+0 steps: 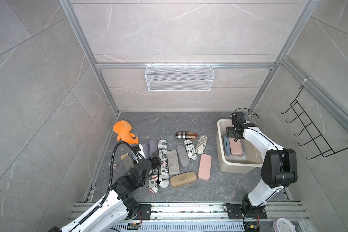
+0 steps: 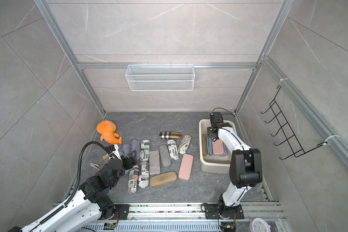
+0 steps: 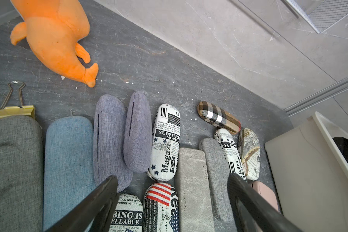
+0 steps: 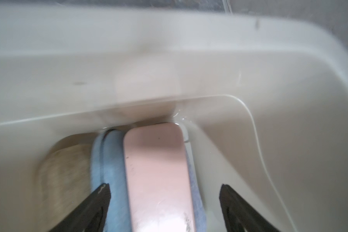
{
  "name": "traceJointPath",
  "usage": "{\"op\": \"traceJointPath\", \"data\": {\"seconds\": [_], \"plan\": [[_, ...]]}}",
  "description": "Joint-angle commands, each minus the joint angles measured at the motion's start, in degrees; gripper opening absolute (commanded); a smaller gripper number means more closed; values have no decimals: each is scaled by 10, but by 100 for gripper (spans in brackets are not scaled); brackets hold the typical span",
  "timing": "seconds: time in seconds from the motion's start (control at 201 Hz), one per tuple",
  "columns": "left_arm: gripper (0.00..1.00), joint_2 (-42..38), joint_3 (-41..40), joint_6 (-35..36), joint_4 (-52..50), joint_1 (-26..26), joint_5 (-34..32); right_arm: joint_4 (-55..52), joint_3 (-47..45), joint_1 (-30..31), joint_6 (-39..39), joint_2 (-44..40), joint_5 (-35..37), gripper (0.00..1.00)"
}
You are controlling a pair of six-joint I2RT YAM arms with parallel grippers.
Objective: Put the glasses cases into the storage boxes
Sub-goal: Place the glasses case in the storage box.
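Right wrist view: my right claw (image 4: 164,186) is hanging released, jaws spread clear of the pink case (image 4: 157,170). That case is lying in the cream tub (image 4: 269,80), a blue case (image 4: 109,160) just beside it, a tan case (image 4: 64,166) beyond. My left claw (image 3: 172,177) is hovering, jaws apart, gripping nothing, above a flag-print case (image 3: 161,200) on the floor (image 3: 139,66).

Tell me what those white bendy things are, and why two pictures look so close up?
They are two robot arms, each ending in a two-fingered pincer. Two pictures look down from above; the close ones come from cameras on the arms' wrists. On the dark floor lie glasses cases, newspaper-print, grey, lilac, plaid, plus an orange plush toy. The right gripper hangs open over the beige tub, above a pink case lying beside a blue case. The left gripper is open over those floor cases. Neither holds anything.
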Motion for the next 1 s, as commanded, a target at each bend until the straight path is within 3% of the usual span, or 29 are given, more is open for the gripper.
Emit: {"op": "traceJointPath", "data": {"seconds": [0.0,0.319,0.409,0.703,0.992], "plan": [[88,16,36,11,-40,8,-30,-32,44,46,23,-77,-22,86],[87,76,58,-31,-125,37,-59,-9,16,166,11,-199,-81,80],[87,87,47,-24,-111,54,-51,-4,12,175,8,-208,-104,80],[89,149,54,13,-80,163,85,8,3,179,39,-234,-146,83],[90,236,102,12,-83,172,93,72,-80,179,57,-283,-210,88]]}}
